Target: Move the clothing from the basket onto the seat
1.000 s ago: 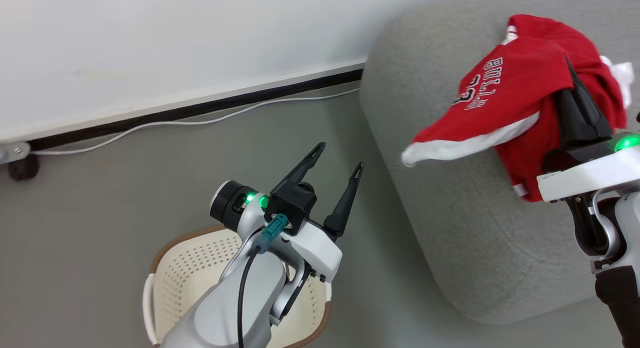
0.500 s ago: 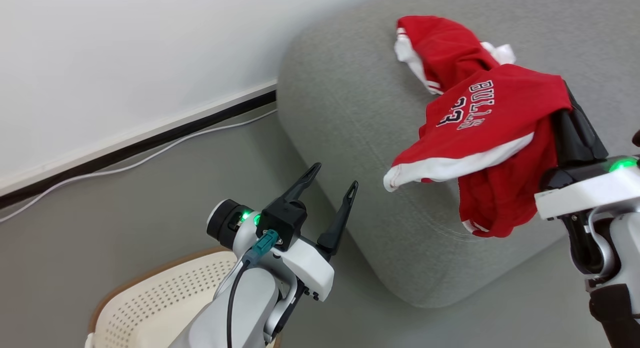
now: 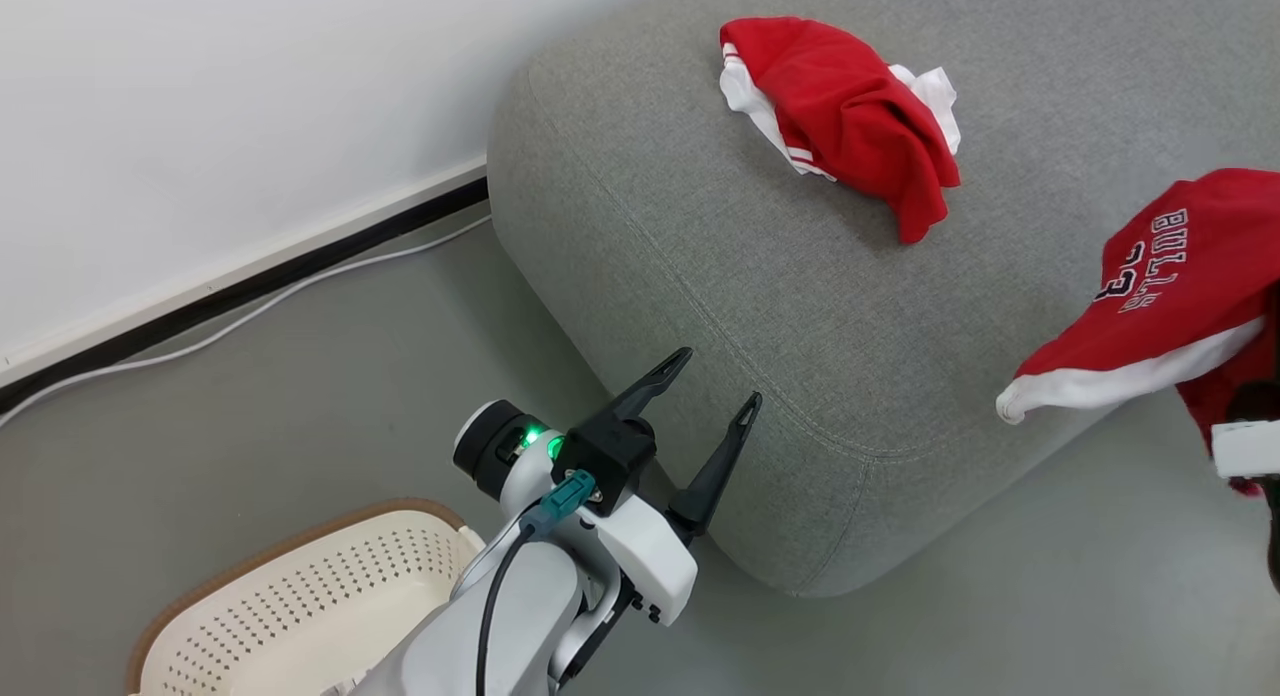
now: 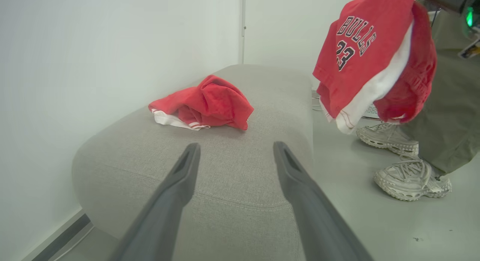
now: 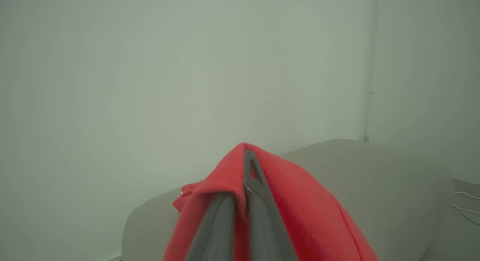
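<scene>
The right gripper (image 5: 240,186), pinching a red jersey (image 3: 1170,286), hangs just off the seat (image 3: 800,306), which lies to its left; the left gripper (image 3: 718,378) is spread, empty.

In your head view the basket (image 3: 300,596) sits on the floor (image 3: 250,396) at the lower left, with the seat (image 3: 800,306) to its right and further back, beside the wall (image 3: 200,126). One garment (image 3: 850,116) lies on the seat's far end, and the lettered garment (image 3: 1170,296) hangs from your right gripper (image 5: 243,167) off the seat's right side. Your left gripper (image 3: 718,378) is between basket and seat, over the seat's near corner.
</scene>
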Controlling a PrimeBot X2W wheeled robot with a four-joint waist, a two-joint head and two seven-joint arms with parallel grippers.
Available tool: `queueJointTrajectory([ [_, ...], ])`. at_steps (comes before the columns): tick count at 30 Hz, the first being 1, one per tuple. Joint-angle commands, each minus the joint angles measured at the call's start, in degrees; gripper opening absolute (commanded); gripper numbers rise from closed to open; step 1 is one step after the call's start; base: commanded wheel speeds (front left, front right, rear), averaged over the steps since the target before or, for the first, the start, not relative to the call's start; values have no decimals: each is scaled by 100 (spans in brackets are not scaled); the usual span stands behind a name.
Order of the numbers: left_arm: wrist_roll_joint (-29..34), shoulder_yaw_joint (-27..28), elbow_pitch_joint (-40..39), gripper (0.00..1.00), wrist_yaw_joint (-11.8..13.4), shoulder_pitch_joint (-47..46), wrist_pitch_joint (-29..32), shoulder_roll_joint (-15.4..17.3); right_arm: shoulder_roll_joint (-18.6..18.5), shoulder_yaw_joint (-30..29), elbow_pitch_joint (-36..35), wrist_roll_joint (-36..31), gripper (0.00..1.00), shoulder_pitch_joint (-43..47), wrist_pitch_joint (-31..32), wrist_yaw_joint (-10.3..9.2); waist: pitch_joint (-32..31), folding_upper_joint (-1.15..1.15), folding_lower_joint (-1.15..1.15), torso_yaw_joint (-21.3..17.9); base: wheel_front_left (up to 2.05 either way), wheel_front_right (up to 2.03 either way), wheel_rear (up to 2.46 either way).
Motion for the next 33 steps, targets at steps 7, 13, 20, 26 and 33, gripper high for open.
queueJointTrajectory([
  [7, -177, -22, -72, 100, 69, -443, -28, 16, -198, -327, -141, -88, 0, -121, -35, 17, 371, 0, 0, -21, 0, 0, 0],
  [13, -153, -169, -5, 100, 212, -664, -28, 16, -322, -698, 256, -18, 0, -832, -35, 17, 940, 0, 0, -19, 0, 0, 0],
  [20, -116, -368, 174, 100, 324, -983, -28, 16, -591, -914, 866, -31, 0, -1899, -35, 17, 1643, 0, 0, 5, 0, 0, 0],
  [26, -42, -516, 335, 100, 406, -1287, -28, 16, -839, -1043, 1538, -153, 0, -2856, -35, 17, 2222, 0, 0, 49, 0, 0, 0],
  [33, 60, -565, 562, 100, 575, -1530, -28, 16, -1110, -1061, 2247, -438, 0, -3994, -35, 17, 2802, 0, 0, 122, 0, 0, 0],
])
